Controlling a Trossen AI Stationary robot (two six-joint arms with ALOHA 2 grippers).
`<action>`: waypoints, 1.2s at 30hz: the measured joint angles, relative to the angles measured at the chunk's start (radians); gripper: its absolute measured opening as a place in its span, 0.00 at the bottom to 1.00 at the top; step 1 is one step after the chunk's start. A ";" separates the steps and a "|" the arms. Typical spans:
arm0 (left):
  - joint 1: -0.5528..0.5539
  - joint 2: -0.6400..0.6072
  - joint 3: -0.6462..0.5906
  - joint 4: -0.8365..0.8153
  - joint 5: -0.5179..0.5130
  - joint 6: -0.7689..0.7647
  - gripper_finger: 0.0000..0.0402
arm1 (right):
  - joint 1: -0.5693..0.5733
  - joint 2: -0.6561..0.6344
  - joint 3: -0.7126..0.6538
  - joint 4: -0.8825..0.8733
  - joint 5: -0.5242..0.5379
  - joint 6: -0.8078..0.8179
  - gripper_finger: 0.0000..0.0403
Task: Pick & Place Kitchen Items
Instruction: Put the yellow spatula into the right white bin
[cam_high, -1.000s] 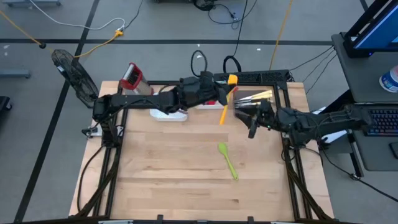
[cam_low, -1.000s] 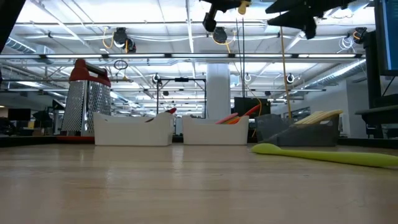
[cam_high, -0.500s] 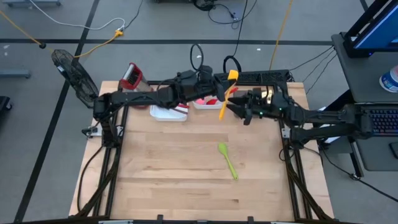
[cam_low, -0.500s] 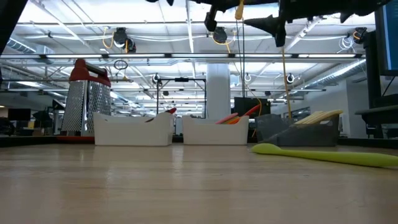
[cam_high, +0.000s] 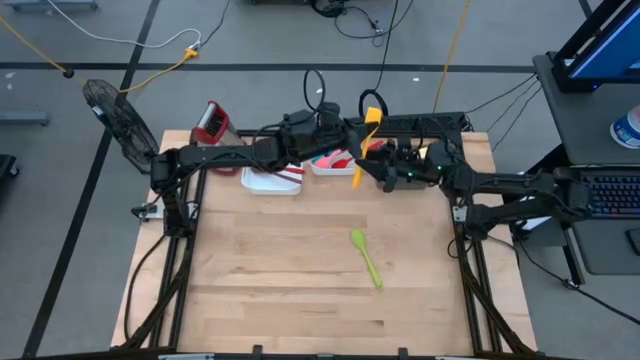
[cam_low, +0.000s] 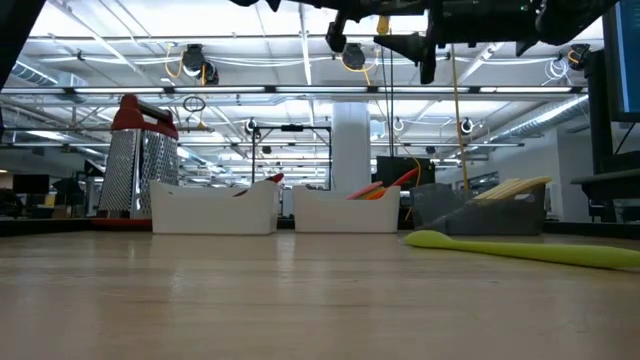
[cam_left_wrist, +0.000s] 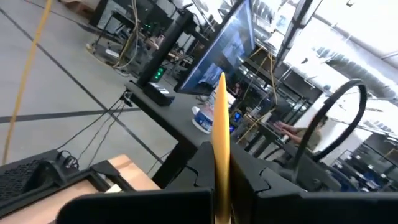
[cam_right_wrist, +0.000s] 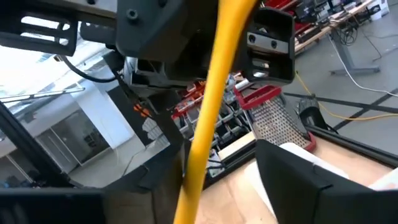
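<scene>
A yellow-orange spatula (cam_high: 366, 143) is pinched between the pressed-together fingers of the left gripper (cam_high: 352, 150), which is raised above the far half of the table (cam_high: 280, 300), toward twelve o'clock in the high view. The tool hangs nearly upright, its blade end (cam_high: 373, 113) toward twelve o'clock and its handle toward six. In the left wrist view the spatula (cam_left_wrist: 221, 143) is seen clamped edge-on between the two dark fingers (cam_left_wrist: 264, 183).

The right gripper (cam_high: 383, 172) is brought in from three o'clock and is placed just beside the spatula's handle, its fingers spread. In the right wrist view the yellow handle (cam_right_wrist: 208, 118) is seen passing between the spread fingers (cam_right_wrist: 298, 180); contact cannot be told.

A green spoon (cam_high: 366, 256) is left lying flat near the middle of the table, at about six o'clock from both grippers and well apart from them. It is also seen in the low view (cam_low: 520, 249).

Two white trays (cam_high: 270, 180) holding red and orange utensils (cam_high: 335, 160) are set along the far edge, below the left arm. A red-topped metal grater (cam_high: 211, 124) is stood at about ten o'clock.
</scene>
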 joint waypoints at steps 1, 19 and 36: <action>0.002 0.001 0.000 0.000 -0.002 0.000 0.02 | -0.004 0.005 0.000 0.002 -0.001 0.000 0.47; 0.052 0.002 0.001 -0.046 0.004 0.126 0.14 | -0.128 0.027 0.000 -0.039 -0.131 -0.060 0.05; 0.095 0.001 0.000 -0.554 -0.288 0.473 0.48 | -0.305 0.019 0.001 -0.405 -0.184 -0.078 0.04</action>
